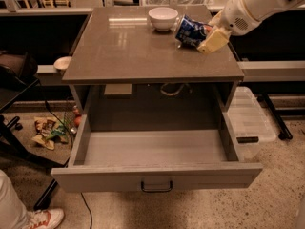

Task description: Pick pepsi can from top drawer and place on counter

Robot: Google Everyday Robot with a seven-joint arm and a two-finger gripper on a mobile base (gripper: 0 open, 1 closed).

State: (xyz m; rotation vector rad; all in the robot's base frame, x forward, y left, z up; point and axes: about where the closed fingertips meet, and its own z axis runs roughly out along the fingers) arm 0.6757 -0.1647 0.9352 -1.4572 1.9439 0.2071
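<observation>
The pepsi can (189, 31), dark blue with white marks, is held tilted on its side above the right rear part of the counter (124, 46). My gripper (205, 36) is shut on the can; one cream finger (213, 40) lies along its right side. The white arm comes in from the upper right. The top drawer (155, 151) stands pulled wide open below the counter, its inside bare, with a dark handle (156, 186) at the middle of its front panel.
A white bowl (163, 18) stands at the counter's back, just left of the can. A clear plastic bin (248, 123) sits on the floor right of the drawer. Snack wrappers (47, 130) lie on the floor at left. A person's shoe (40, 218) is at bottom left.
</observation>
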